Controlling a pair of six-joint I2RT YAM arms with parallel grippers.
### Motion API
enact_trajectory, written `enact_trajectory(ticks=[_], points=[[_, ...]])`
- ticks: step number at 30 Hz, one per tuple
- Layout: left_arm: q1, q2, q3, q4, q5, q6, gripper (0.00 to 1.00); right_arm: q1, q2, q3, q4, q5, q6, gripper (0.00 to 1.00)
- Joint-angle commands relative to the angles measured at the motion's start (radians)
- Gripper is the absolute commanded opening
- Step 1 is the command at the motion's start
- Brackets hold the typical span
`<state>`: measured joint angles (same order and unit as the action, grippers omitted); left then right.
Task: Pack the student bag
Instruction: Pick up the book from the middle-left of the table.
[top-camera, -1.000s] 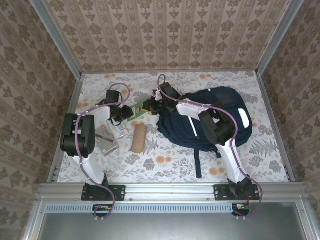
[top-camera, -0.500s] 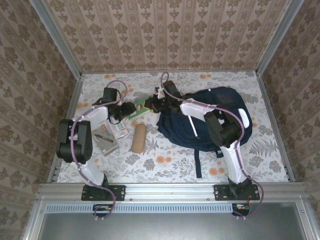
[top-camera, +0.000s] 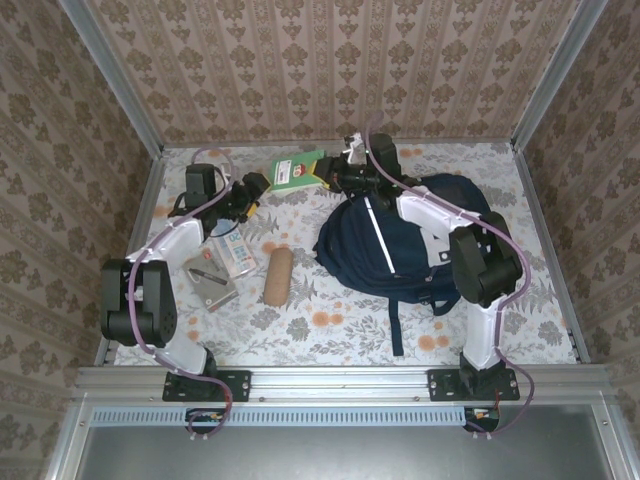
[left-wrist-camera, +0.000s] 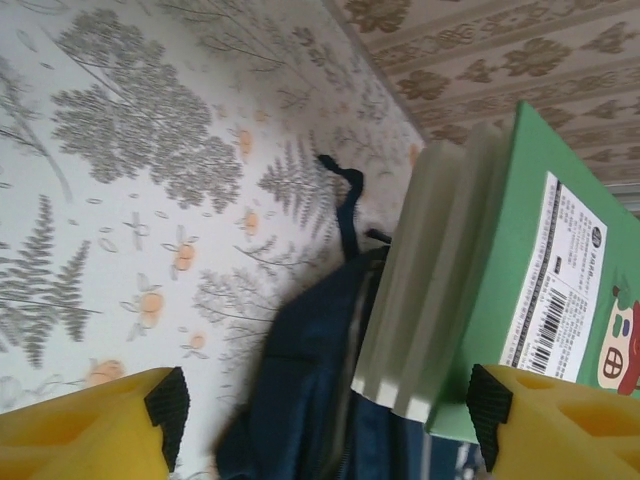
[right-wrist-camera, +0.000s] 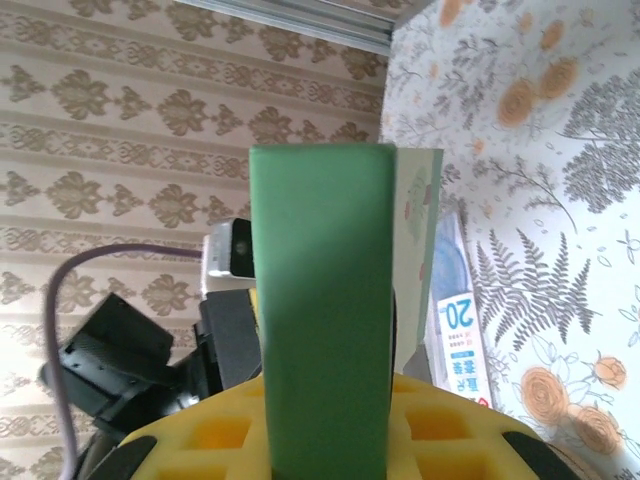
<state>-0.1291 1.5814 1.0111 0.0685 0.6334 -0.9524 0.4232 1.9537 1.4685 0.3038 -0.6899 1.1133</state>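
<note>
So the navy backpack (top-camera: 410, 245) is laid on the flowery worktop (top-camera: 330, 325), right of the middle, with its straps trailed toward the near edge. A green book (top-camera: 298, 170) is clamped by its spine in the right fingers (right-wrist-camera: 440, 420), near the back wall just past the backpack's far left corner. The left fingers (left-wrist-camera: 80, 430) are spread wide with nothing pinched, close beside the book. A tan roll (top-camera: 278, 275) and some booklets (top-camera: 228, 250) are laid out left of the backpack.

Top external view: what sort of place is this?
Probably a staged robot test booth: wallpapered walls in a metal frame, a floral table, left arm and right arm bolted to its near rail.
</note>
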Motion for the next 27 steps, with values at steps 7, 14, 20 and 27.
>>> enact_trajectory(ticks=[7,14,20,27], points=[[-0.02,0.019,-0.092,0.422,0.099,-0.337,0.92,0.002,-0.07,-0.034,0.17,-0.051,0.1,0.0],[-0.063,0.045,-0.117,0.587,0.066,-0.47,0.92,0.002,-0.064,-0.036,0.228,-0.044,0.149,0.0],[-0.095,0.051,-0.125,0.592,0.032,-0.492,0.91,0.002,-0.056,-0.016,0.238,-0.042,0.161,0.0],[-0.092,0.099,-0.127,0.83,0.022,-0.634,0.73,0.005,-0.047,-0.029,0.253,-0.054,0.175,0.0]])
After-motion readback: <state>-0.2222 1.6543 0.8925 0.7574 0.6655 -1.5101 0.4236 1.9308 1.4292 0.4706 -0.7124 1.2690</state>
